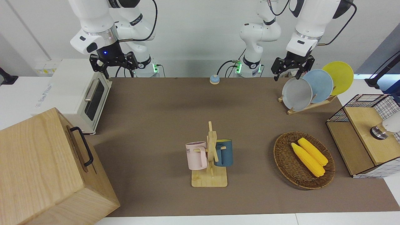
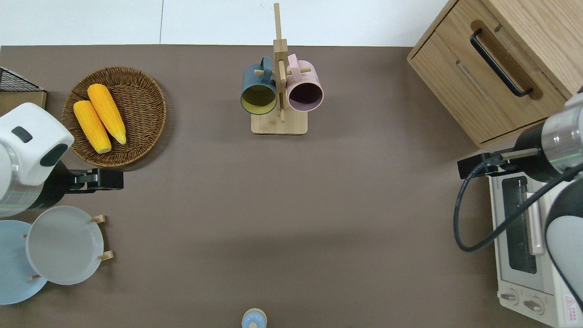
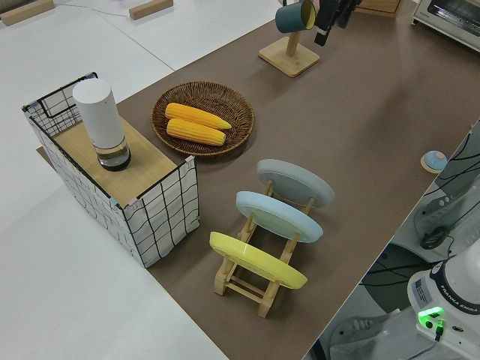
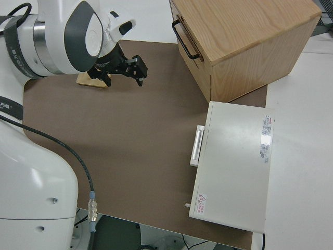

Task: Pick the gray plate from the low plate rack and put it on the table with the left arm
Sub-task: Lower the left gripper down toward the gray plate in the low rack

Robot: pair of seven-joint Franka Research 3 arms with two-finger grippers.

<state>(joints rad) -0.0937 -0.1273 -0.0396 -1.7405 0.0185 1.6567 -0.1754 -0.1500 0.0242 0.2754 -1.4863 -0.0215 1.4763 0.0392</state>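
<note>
Arm base (image 3: 459,300): "FRANKA EMIKA", printed in white letters.
Pink mug (image 1: 196,155): letters ending in "ME", only partly visible.
Toaster oven (image 1: 76,90): printed text on the top, not readable.

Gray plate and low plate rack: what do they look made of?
Gray plate: probably glazed ceramic or melamine, judging by its smooth, even, faintly glossy surface. Low plate rack: unfinished light wood, possibly bamboo, with pale matte rails and pegs.

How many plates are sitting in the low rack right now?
3, all standing in the low plate rack: the gray plate at the end nearest the table's middle, the light blue plate next, and the yellow plate at the outer end. None looks hidden.
</note>
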